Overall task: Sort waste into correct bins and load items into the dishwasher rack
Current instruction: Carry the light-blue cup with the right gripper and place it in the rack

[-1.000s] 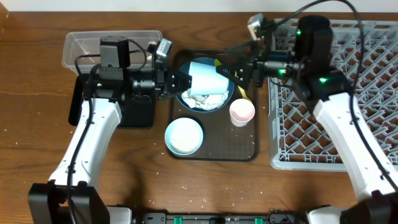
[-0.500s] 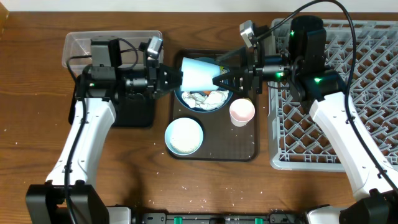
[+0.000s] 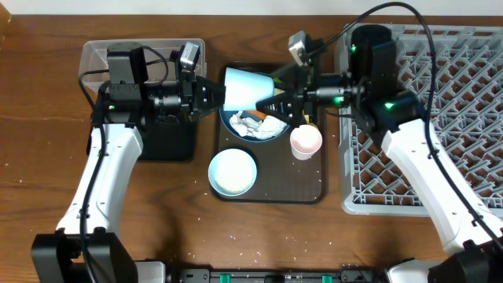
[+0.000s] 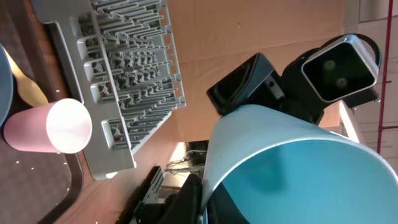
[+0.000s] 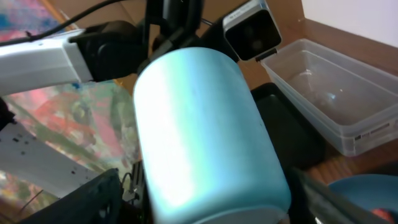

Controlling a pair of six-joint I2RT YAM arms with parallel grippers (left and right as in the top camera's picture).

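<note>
Pinching light-blue cup [image 3: 246,88] by rim, left fingers [image 3: 211,96] closed, right fingers [image 3: 277,103] open, straddling its base

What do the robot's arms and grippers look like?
White shells cover the long links of the left arm and right arm; joint housings and cables are black. The right arm shows green lights. The left gripper and right gripper are black, each carrying a grey camera.

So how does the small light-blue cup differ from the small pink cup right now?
The light-blue cup hangs in the air on its side; the pink cup stands upright on the dark brown tray. The left gripper is shut on the light-blue cup's rim, the right gripper open around its other end; nothing touches the pink cup. Both are plain, handleless.
</note>
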